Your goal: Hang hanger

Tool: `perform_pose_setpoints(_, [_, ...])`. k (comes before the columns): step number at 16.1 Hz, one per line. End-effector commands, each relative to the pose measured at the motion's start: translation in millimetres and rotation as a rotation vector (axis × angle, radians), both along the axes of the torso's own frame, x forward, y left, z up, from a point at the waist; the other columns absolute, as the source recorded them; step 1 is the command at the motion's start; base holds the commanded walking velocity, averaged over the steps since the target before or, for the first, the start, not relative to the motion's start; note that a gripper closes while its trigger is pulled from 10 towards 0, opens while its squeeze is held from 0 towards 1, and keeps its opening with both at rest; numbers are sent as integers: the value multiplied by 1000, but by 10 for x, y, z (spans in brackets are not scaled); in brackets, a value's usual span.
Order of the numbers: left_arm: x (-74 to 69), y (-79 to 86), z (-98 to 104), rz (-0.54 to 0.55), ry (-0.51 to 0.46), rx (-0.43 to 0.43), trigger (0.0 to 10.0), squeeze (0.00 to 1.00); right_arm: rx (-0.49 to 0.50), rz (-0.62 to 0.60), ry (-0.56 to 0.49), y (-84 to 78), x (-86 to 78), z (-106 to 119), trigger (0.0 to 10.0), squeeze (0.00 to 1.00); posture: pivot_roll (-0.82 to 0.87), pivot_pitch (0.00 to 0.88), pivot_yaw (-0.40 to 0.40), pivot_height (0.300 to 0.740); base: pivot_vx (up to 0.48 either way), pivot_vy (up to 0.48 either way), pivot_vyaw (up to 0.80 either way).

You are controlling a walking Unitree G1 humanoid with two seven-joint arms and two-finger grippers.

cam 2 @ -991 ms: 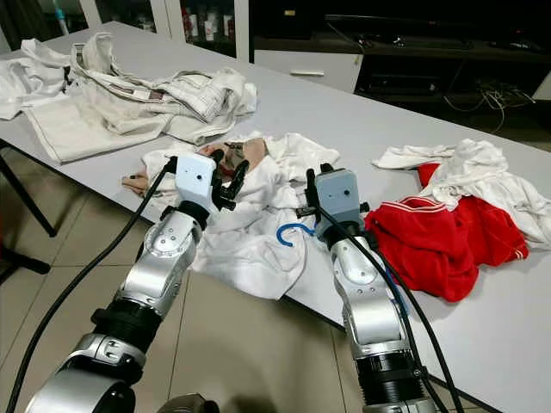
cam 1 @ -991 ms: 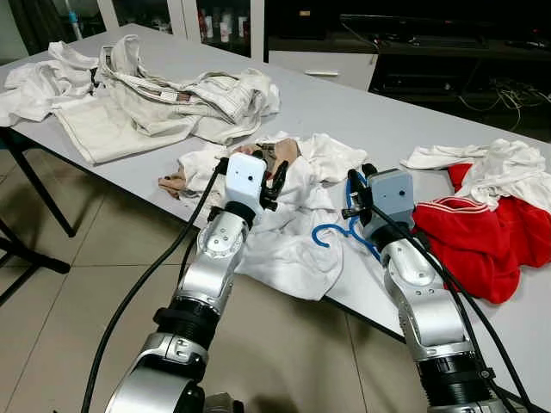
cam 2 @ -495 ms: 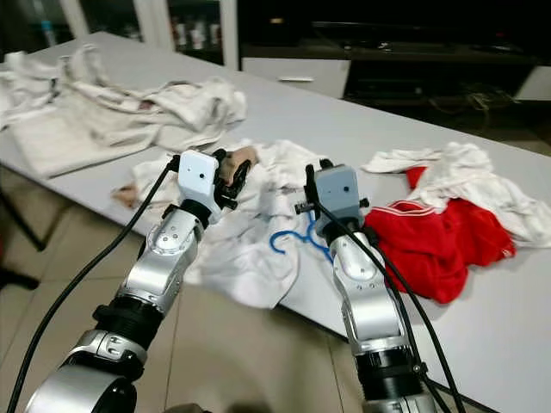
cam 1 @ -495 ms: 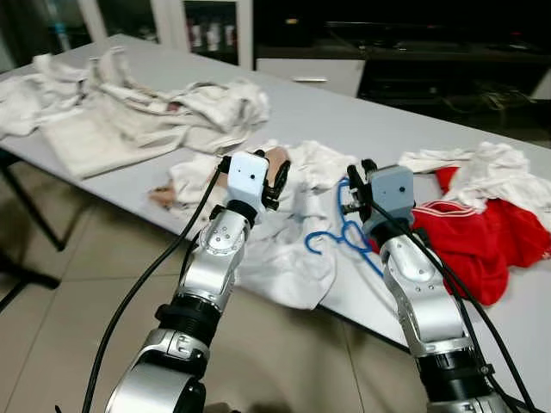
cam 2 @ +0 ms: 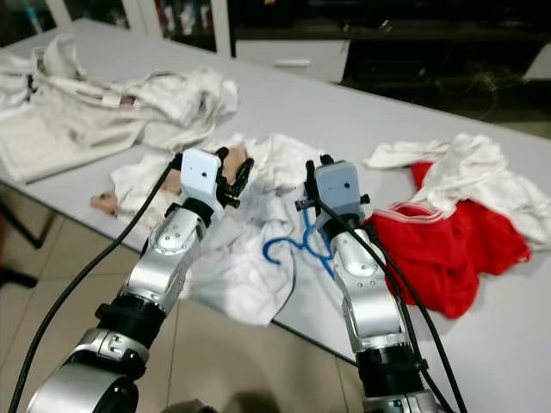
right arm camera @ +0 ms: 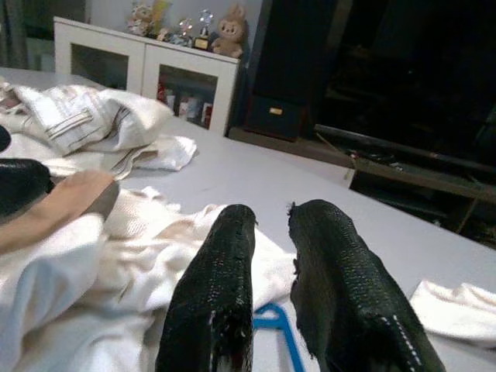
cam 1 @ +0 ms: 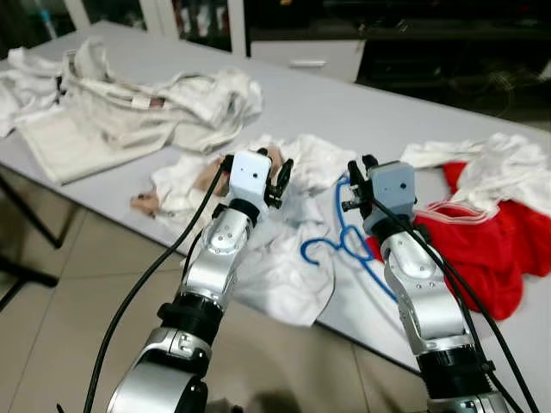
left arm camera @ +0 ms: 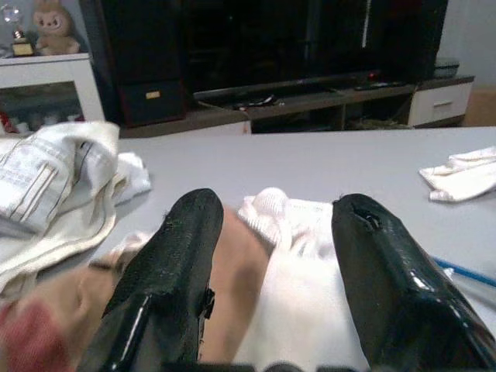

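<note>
A blue hanger (cam 1: 343, 225) lies partly on a crumpled white garment (cam 1: 284, 254) at the near edge of the grey table (cam 1: 344, 112). Its hook (cam 2: 271, 249) points left and one arm runs up to my right gripper (cam 1: 360, 168). That gripper is just above the hanger, its fingers (right arm camera: 225, 287) almost touching with the blue bar (right arm camera: 273, 322) just beneath them. My left gripper (cam 1: 271, 169) hovers open over the white garment and a tan cloth (left arm camera: 240, 271), holding nothing between its fingers (left arm camera: 178, 256).
A red garment (cam 1: 482, 249) lies right of my right arm, with white cloth (cam 1: 508, 159) behind it. A heap of beige and white clothes (cam 1: 146, 103) covers the table's far left. Tiled floor (cam 1: 77, 301) lies below the near edge.
The head camera has shifted. The blue hanger has stayed where it was on the white garment, and more of its arm shows below my right gripper. My left gripper stays open.
</note>
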State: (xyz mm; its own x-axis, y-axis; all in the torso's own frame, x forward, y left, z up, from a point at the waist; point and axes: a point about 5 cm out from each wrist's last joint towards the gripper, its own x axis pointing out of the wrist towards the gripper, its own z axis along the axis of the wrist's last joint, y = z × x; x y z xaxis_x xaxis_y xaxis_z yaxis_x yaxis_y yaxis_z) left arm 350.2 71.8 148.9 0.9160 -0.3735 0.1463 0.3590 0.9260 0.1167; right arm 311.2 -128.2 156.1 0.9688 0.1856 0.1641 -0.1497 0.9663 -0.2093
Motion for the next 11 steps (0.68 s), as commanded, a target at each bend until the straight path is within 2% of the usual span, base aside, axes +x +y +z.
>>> perform_pose_setpoints(1, [5,-23,29,-8,-12,0,10000,0,1,-12,-1,-19,5,-5,10000,0,26,0,-3,723,0,0,0])
perform_pose_setpoints(11, [8,-30,20,-8,-7,6,10000,0,-4,-9,-4,-8,14,3,10000,0,27,0,-2,723,0,0,0])
